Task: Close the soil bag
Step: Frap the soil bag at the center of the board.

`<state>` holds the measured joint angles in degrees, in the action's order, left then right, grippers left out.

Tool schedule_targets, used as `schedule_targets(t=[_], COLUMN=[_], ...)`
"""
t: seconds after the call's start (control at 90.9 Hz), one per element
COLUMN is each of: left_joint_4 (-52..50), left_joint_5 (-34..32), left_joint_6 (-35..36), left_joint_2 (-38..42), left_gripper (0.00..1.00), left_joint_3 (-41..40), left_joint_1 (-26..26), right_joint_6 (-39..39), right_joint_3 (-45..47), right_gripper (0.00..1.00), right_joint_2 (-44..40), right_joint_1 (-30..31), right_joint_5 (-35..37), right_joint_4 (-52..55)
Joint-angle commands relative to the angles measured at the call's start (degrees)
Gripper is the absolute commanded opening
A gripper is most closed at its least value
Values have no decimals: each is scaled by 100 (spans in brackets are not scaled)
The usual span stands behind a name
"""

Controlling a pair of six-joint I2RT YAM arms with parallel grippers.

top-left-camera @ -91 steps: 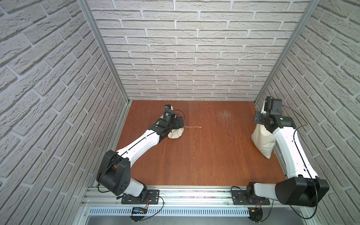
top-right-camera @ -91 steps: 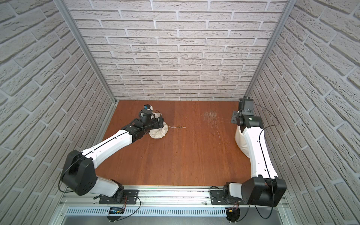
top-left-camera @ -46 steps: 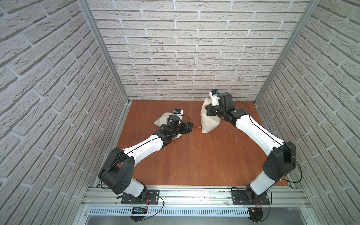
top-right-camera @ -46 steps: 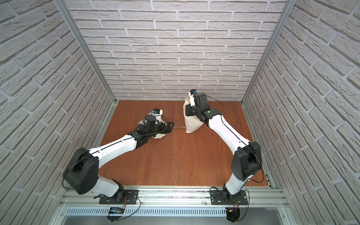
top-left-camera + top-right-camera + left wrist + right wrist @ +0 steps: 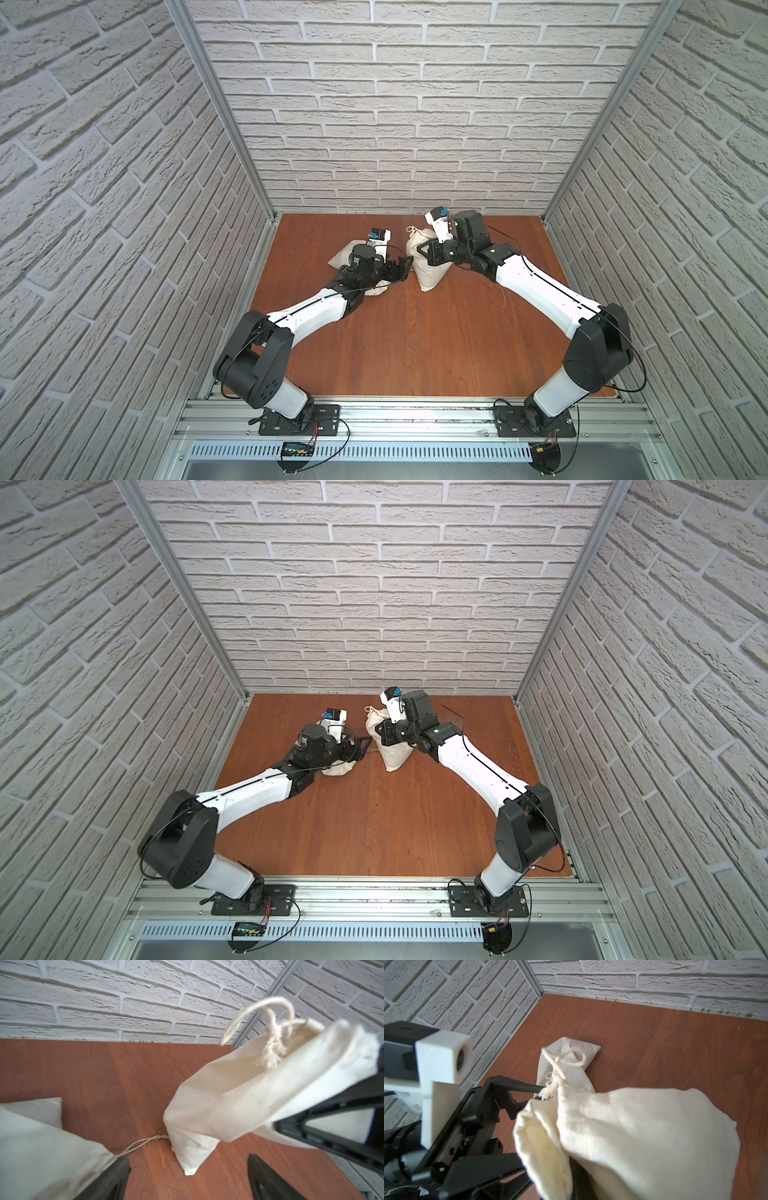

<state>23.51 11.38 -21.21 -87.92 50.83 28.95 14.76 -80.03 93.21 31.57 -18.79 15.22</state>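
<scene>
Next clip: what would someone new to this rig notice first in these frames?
A cream soil bag stands tilted on one bottom corner at the back middle of the wooden table, gripped near its mouth by the shut right pincer, its knotted cord looping up. The open left pincer hovers close beside it, empty, and a second cream sack lies on the table beneath that arm.

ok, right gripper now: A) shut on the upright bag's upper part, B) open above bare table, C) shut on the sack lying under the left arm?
A: the right gripper is clamped on the upper part of the upright soil bag, while the left gripper stands open beside it.
</scene>
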Motion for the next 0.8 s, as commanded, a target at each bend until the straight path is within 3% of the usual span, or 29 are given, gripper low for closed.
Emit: schedule_targets(t=[0.0, 0.176, 0.264, 0.352, 0.506, 0.616, 0.792], left_joint_4=[527, 396, 464, 456, 244, 88, -1713], left_joint_5=[524, 236, 290, 515, 593, 798, 1054], left_joint_6=[508, 830, 972, 1090, 1442, 1664, 2915], left_joint_2=[-173, -472, -645, -803, -920, -949, -1482], left_gripper=[87, 83, 75, 53, 0, 0, 0], left_joint_3=[95, 552, 832, 1148, 1481, 1775, 3536], left_joint_1=[141, 234, 233, 229, 141, -221, -540], right_joint_6=[-90, -276, -467, -464, -471, -635, -599], right_joint_3=[19, 63, 21, 46, 93, 126, 381], right_gripper=[7, 9, 10, 11, 17, 29, 52], right_joint_2=[-339, -459, -563, -706, -985, -1245, -1781], right_joint_1=[107, 130, 118, 63, -69, -226, -607], right_joint_5=[-314, -402, -210, -100, 44, 349, 596], right_joint_4=[-257, -177, 1, -57, -114, 67, -47])
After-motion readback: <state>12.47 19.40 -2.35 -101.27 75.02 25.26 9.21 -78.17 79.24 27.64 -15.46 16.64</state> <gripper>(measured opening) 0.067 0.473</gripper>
